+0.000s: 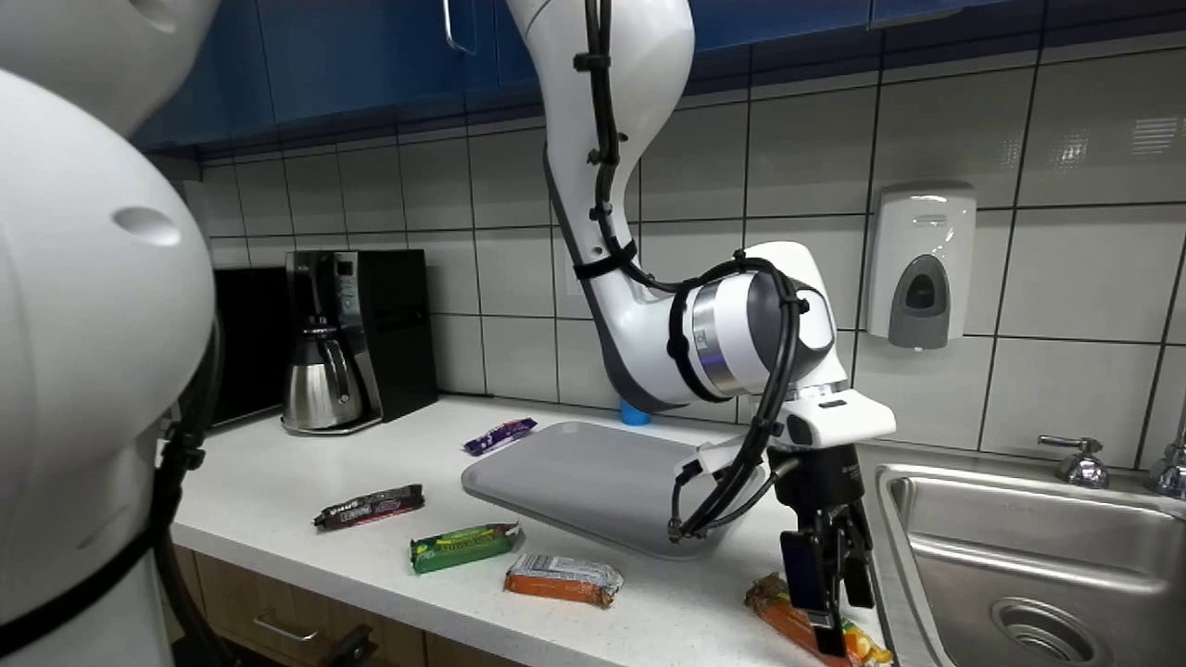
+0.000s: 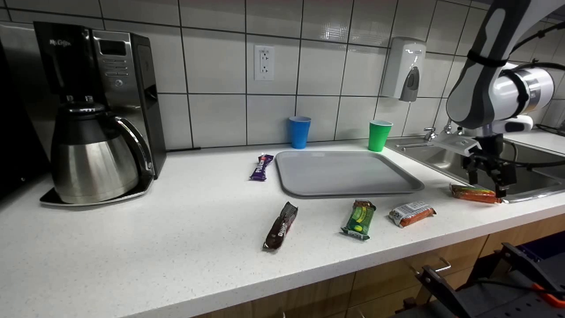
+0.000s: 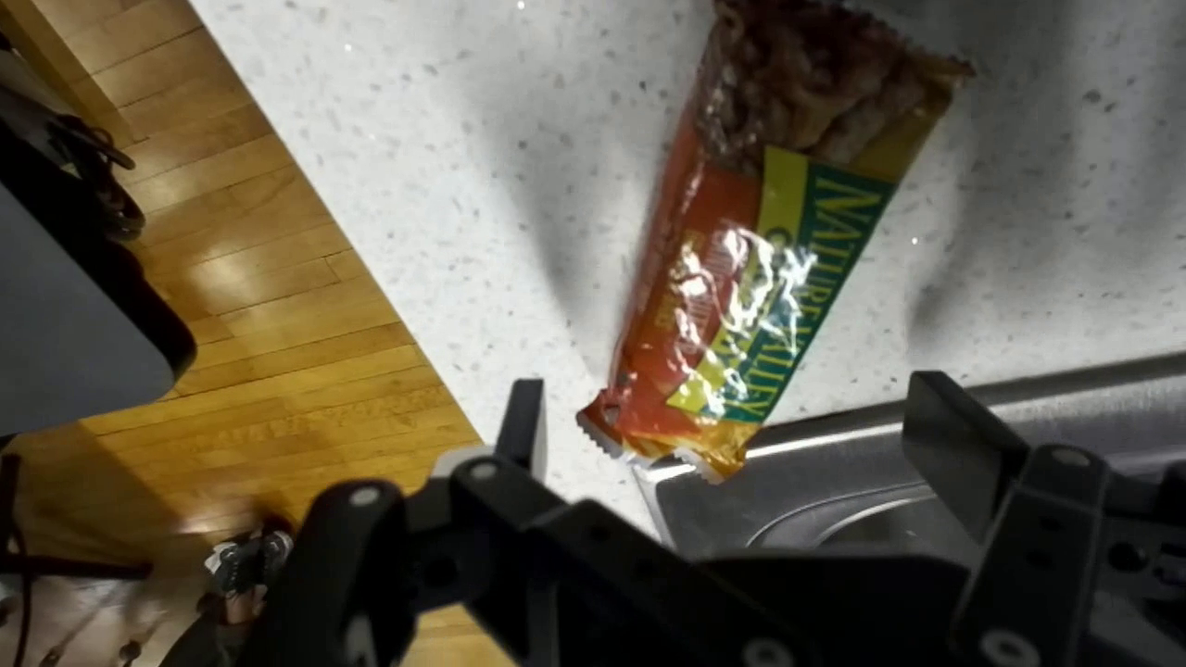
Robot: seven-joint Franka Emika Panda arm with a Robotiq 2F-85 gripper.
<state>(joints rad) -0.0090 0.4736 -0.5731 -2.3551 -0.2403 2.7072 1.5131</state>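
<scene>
My gripper stands open, its jaws wide apart with nothing held. One finger is on the counter's front side, the other towards the sink. An orange, yellow and green wrapped granola bar lies flat on the white counter. Its near end reaches the corner of the steel sink and sits between the fingers in the wrist view, apart from both. In both exterior views the gripper points down over this bar, partly hiding it. Whether a fingertip touches the counter I cannot tell.
A white-and-orange bar, a green bar, a dark brown bar and a purple bar lie around a grey tray. Behind stand a blue cup and a green cup. A coffee maker stands farther off.
</scene>
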